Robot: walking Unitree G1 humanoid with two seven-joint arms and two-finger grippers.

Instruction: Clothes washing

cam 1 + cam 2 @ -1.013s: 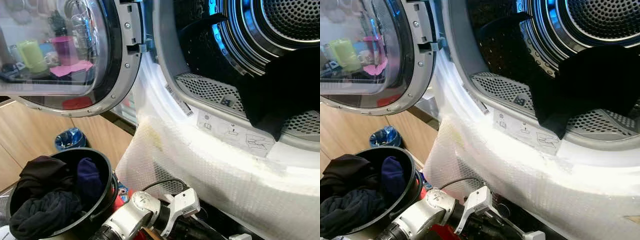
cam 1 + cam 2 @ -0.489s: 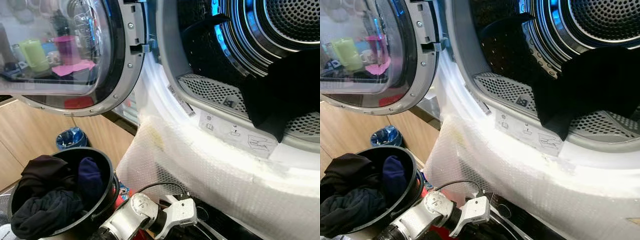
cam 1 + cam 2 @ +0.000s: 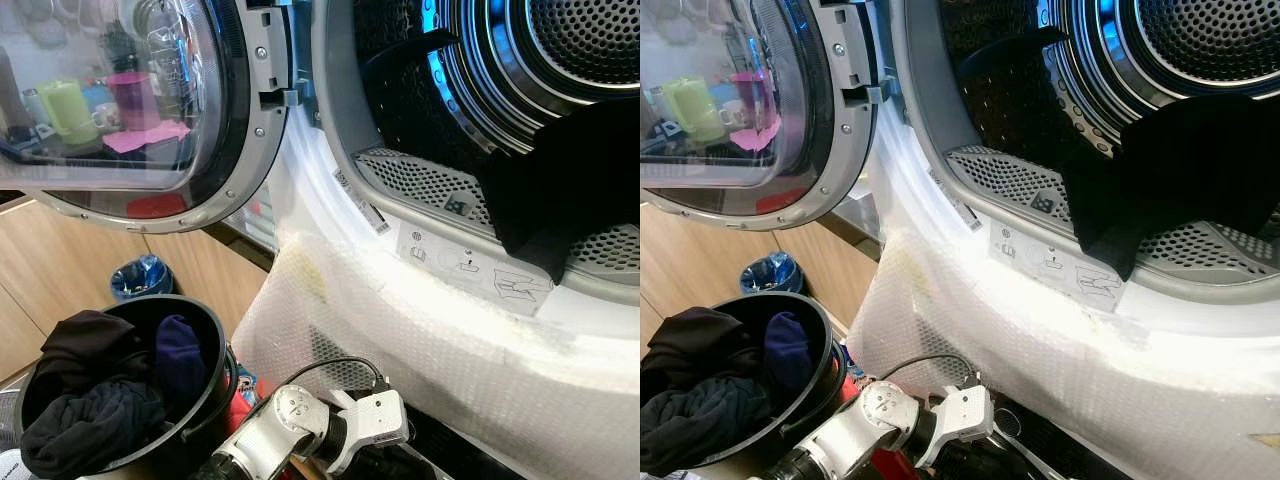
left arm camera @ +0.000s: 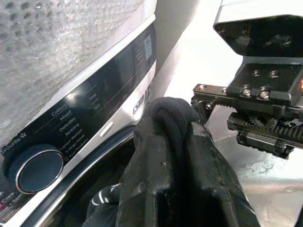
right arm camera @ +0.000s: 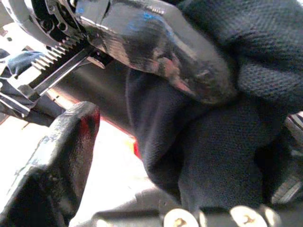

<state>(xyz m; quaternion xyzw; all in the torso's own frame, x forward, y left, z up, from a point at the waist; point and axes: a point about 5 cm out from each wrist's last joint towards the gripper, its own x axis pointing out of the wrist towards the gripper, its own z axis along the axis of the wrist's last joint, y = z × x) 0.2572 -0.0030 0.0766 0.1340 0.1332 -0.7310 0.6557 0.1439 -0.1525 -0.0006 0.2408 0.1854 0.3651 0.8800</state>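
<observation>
A black bucket (image 3: 218, 345) at lower left holds several dark clothes (image 3: 90, 400). Low against the machine front, my left gripper (image 4: 173, 142) is shut on a roll of black cloth (image 4: 170, 116); its silver wrist (image 3: 365, 420) is at the bottom centre of the left eye view. My right gripper (image 5: 156, 161) sits close against the left one, open, with one finger (image 5: 52, 161) standing apart from the dark cloth (image 5: 203, 156). Above, a black garment (image 3: 560, 190) hangs over the rim of the open drum (image 3: 580, 40).
The round glass door (image 3: 130, 100) is swung open to the left. Bubble wrap (image 3: 420, 340) covers the upper machine's front. Below it are a control panel (image 4: 94, 104) and a dial (image 4: 35, 170). A blue bin (image 3: 140, 277) stands by the wooden cabinet.
The left wrist has dipped and come back up, ending slightly to the right. The bucket, the door and the garment on the drum rim have not moved.
</observation>
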